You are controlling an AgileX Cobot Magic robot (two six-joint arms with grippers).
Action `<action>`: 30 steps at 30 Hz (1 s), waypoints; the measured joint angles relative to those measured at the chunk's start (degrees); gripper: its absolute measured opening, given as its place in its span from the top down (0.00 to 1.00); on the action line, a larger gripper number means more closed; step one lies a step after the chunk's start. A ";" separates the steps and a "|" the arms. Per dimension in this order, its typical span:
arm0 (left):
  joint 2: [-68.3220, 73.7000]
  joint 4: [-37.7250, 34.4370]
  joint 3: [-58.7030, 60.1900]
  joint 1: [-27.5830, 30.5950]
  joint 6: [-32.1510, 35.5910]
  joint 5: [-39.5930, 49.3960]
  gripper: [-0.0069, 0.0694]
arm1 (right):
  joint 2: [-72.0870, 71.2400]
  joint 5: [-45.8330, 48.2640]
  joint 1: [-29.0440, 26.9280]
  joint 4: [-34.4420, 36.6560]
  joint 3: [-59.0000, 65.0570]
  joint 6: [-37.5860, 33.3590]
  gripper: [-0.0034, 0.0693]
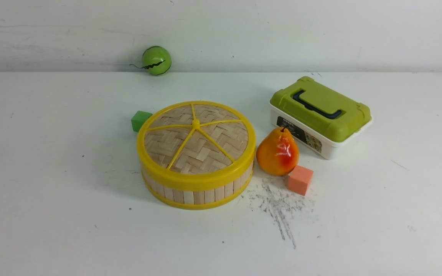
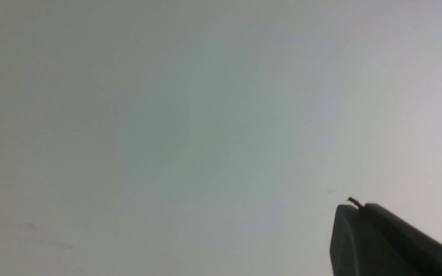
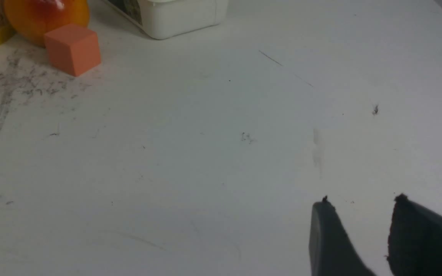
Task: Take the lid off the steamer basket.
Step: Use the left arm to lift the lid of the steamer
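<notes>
The lid (image 1: 196, 136) sits flat and closed on the steamer basket (image 1: 200, 193), which stands near the middle of a white table (image 1: 52, 172). The tabletop is matte and lightly soiled, with small dark specks and a patch of grey scuff marks (image 1: 278, 207) just to the right of the basket's base. Behind it rises a plain whitish wall (image 1: 282, 30), and a glossy green ball (image 1: 156, 60) with a dark zigzag line rests where table and wall meet.

The lid is a woven bamboo disc inside a thick yellow plastic rim, with thin yellow spokes meeting at a small hub. The basket's wall is made of pale upright wooden slats between yellow bands. A green cube (image 1: 140, 120) is partly hidden behind the basket's left side. To the right stands a shiny orange-yellow pear (image 1: 277, 152), with an orange cube (image 1: 300, 180) just in front of it and a white box (image 1: 320, 147) with a green lid and a dark handle behind it.

Neither arm appears in the front view. In the left wrist view the left gripper (image 2: 360, 209) shows only its dark tips, pressed together and holding nothing, over blurred grey surface. In the right wrist view the right gripper (image 3: 361, 201) is cut off at the frame edge; its two dark fingertips stand apart with bare table between them, empty.
</notes>
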 joint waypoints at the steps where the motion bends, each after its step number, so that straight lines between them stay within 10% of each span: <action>1: 2.23 0.00 -1.39 0.00 0.00 3.21 0.93 | 0.00 0.00 0.00 0.00 0.00 0.00 0.62; 14: 41.83 -10.03 -23.62 -1.69 7.62 51.44 0.93 | 0.00 0.00 0.00 0.00 0.00 0.00 0.62; 30: 70.54 -0.29 -52.75 -22.32 2.21 60.67 0.93 | 0.00 0.00 0.00 -0.02 0.00 0.00 0.62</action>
